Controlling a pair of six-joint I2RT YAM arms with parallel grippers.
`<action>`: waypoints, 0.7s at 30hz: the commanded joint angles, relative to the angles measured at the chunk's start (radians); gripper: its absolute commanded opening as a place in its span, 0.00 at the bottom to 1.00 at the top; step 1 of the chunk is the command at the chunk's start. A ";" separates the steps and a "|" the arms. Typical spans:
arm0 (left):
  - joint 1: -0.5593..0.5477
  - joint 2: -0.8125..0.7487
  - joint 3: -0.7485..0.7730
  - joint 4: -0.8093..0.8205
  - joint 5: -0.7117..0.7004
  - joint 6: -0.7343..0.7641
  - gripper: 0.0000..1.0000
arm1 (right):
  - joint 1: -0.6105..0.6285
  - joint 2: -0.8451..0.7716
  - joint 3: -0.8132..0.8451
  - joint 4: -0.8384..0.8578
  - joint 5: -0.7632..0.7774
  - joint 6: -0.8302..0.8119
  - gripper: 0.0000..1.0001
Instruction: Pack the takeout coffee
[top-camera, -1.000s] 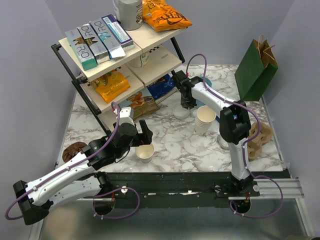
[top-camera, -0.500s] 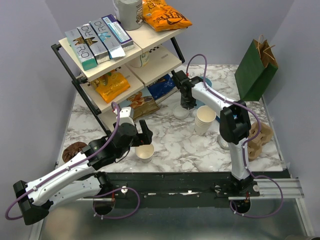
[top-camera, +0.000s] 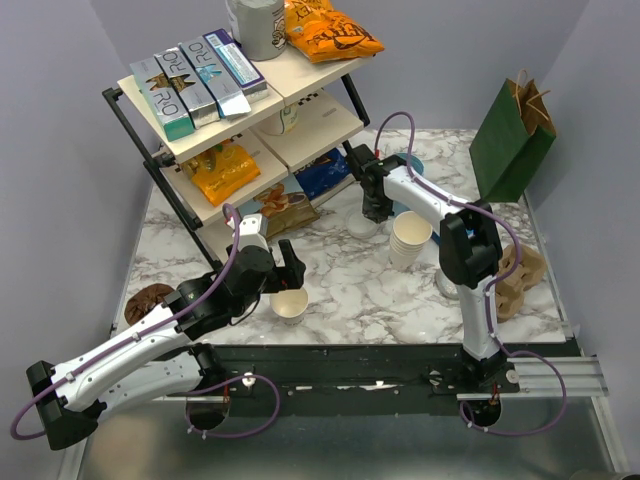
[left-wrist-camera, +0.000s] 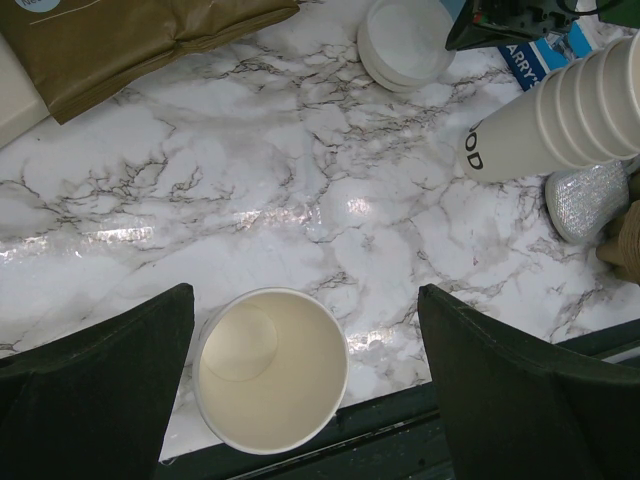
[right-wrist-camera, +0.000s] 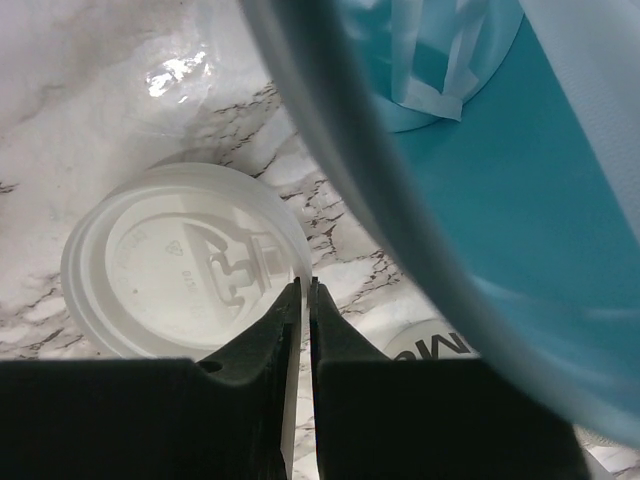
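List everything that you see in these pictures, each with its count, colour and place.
paper cup: one, cream, lidless, near table edge, by the left gripper.
lids: small stack, white, on the table before the shelf rack.
cup stack: one, cream, right of the lids.
blue cup: one, light blue, close beside the lids.
paper bag: one, green, far right corner.
cup carrier: one, brown, right edge.
shelf rack: one, black frame, far left, holding boxes and snack bags.
left gripper: one, black, open.
right gripper: one, black, closing at a lid's rim.
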 joint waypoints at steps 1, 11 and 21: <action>0.005 -0.009 0.003 -0.005 0.008 0.002 0.99 | -0.009 0.006 -0.019 0.013 -0.008 0.019 0.11; 0.005 -0.011 0.000 0.004 0.020 -0.001 0.99 | -0.008 -0.065 -0.083 0.035 -0.008 -0.005 0.01; 0.003 0.038 0.015 0.053 0.081 0.025 0.99 | 0.014 -0.261 -0.369 0.246 -0.227 -0.130 0.01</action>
